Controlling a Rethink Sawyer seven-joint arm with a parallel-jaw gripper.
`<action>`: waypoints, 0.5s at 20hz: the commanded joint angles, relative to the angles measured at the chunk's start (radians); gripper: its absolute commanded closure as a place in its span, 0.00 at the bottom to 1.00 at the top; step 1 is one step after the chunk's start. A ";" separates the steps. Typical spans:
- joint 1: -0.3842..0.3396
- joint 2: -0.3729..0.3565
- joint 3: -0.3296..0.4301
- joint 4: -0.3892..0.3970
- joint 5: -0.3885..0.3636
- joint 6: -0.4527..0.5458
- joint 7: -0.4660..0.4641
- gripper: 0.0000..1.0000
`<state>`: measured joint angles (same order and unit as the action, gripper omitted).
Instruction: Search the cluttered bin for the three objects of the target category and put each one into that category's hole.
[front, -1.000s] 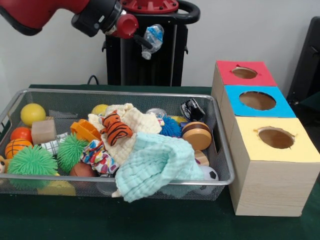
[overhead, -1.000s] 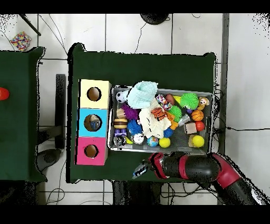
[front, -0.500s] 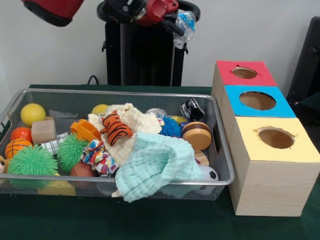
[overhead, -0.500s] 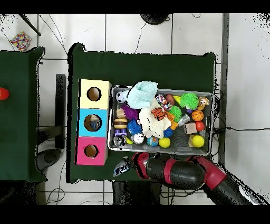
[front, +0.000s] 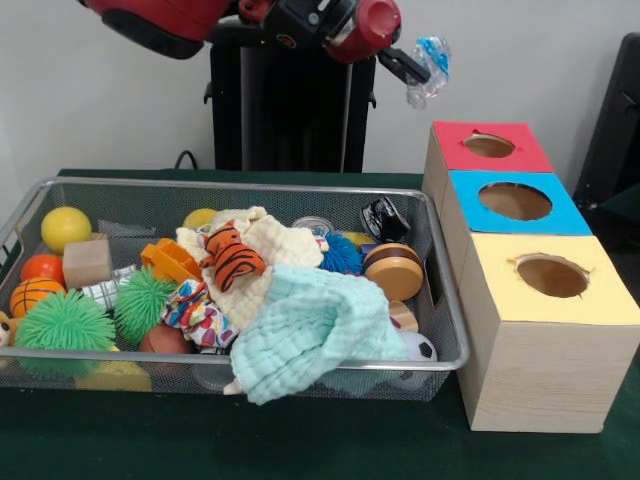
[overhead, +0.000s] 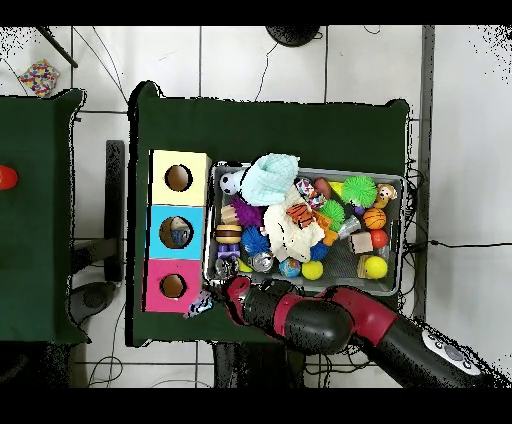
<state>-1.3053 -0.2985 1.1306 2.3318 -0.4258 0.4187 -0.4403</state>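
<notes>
Bin (front: 440, 290): near left, full of balls, cloths and toys; more to search.
Boxes: yellow box (front: 600, 300) nearest, blue box (front: 465, 185) with something inside, red box (front: 450, 145) farthest.
Gripper (front: 418, 72): clamped on a crushed plastic bottle (front: 430, 55), raised just left of the red box, not yet dropped.

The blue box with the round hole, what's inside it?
Looking down, the blue-topped wooden box has a small greyish thing in its hole; what it is cannot be told. From the front the round hole shows only plain brown, the bottom hidden.
</notes>
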 joint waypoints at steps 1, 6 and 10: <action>0.044 0.007 -0.083 -0.106 -0.019 -0.095 0.298 1.00; 0.029 -0.011 -0.046 -0.100 -0.001 -0.113 0.278 1.00; 0.034 -0.005 -0.059 -0.106 -0.010 -0.133 0.273 1.00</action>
<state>-1.2727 -0.2991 1.1223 2.3318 -0.4258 0.3476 -0.4403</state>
